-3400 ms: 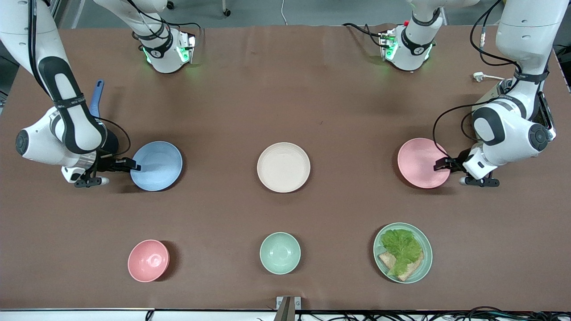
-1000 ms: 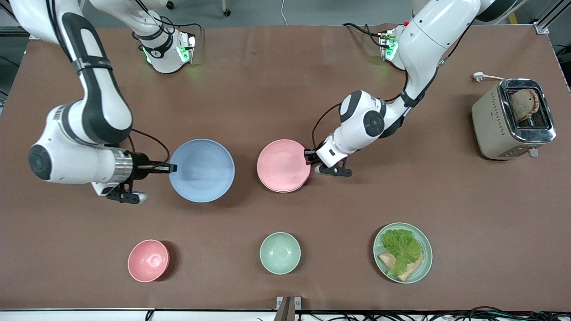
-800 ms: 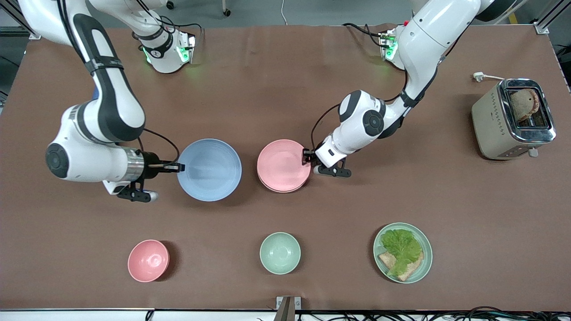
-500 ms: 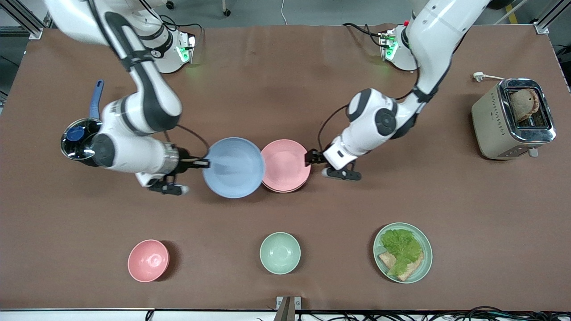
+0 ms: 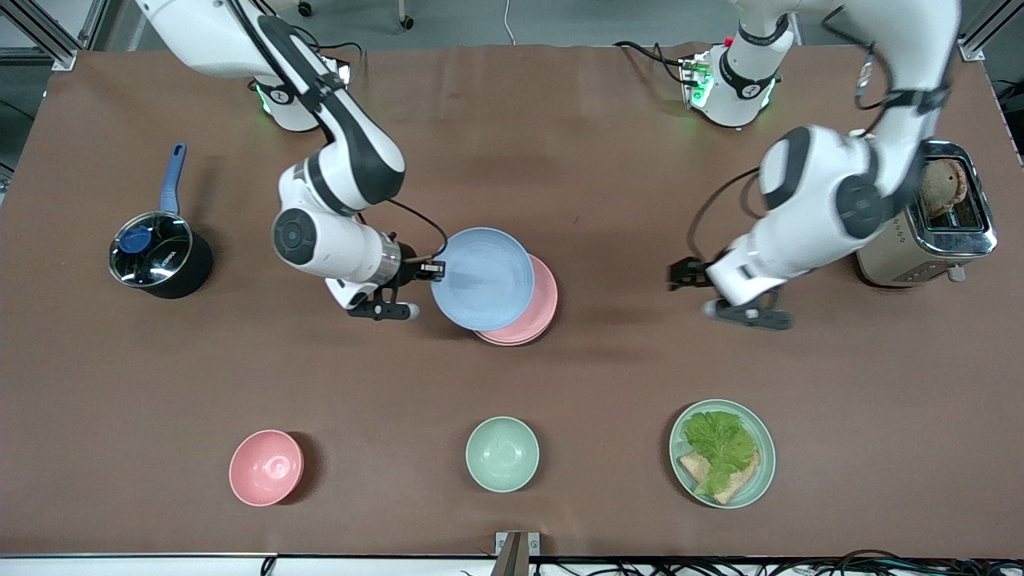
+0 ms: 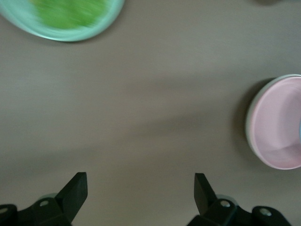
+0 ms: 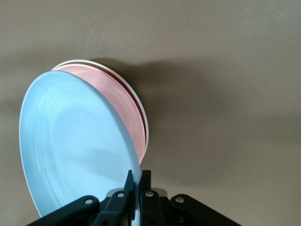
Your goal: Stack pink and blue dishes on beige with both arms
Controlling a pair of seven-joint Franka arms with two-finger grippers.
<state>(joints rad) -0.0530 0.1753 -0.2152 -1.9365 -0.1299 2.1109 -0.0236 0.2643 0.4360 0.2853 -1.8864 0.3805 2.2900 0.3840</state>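
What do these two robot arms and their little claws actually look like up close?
Both arms are glossy white rounded segments with black bands and round black joint caps, trailing thin dark cables. Bases glow green. The left gripper and right gripper are small, black and two-fingered.

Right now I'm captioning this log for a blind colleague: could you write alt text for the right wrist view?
The right gripper pinches the rim of a light blue plate, held tilted over a pink plate that sits on a beige plate showing only as a thin cream edge, all above a brown table.
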